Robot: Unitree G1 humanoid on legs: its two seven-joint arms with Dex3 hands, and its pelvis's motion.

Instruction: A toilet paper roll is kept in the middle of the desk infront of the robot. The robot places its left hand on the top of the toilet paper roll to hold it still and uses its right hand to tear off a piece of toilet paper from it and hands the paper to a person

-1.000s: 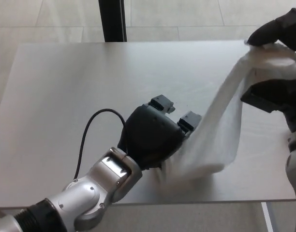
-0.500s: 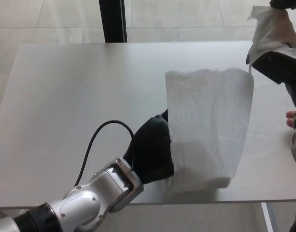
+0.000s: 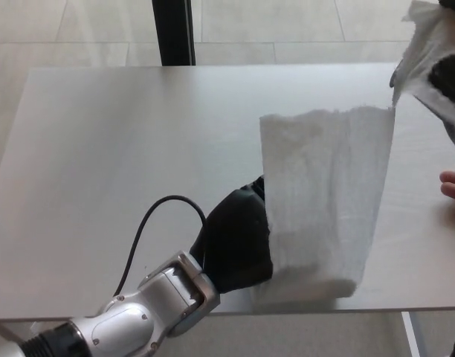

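Head view — paper sheet (image 3: 324,193) hides roll; right hand (image 3: 447,74) cropped.

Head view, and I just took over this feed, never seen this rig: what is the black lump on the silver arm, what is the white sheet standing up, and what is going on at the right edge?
The camera sits on the robot's head and looks down at a grey desk. The silver arm coming in from the lower left is the robot's left arm; the black lump is its left hand, resting near the desk's front edge. It partly hides behind a long white sheet of toilet paper, which rises from the desk to a ragged top edge. The roll itself cannot be seen clearly. At the upper right, the robot's right hand holds a partly torn piece of paper, still joined to the sheet at one corner, above the desk's corner. Lower on the right edge, a person's fingertips just show.
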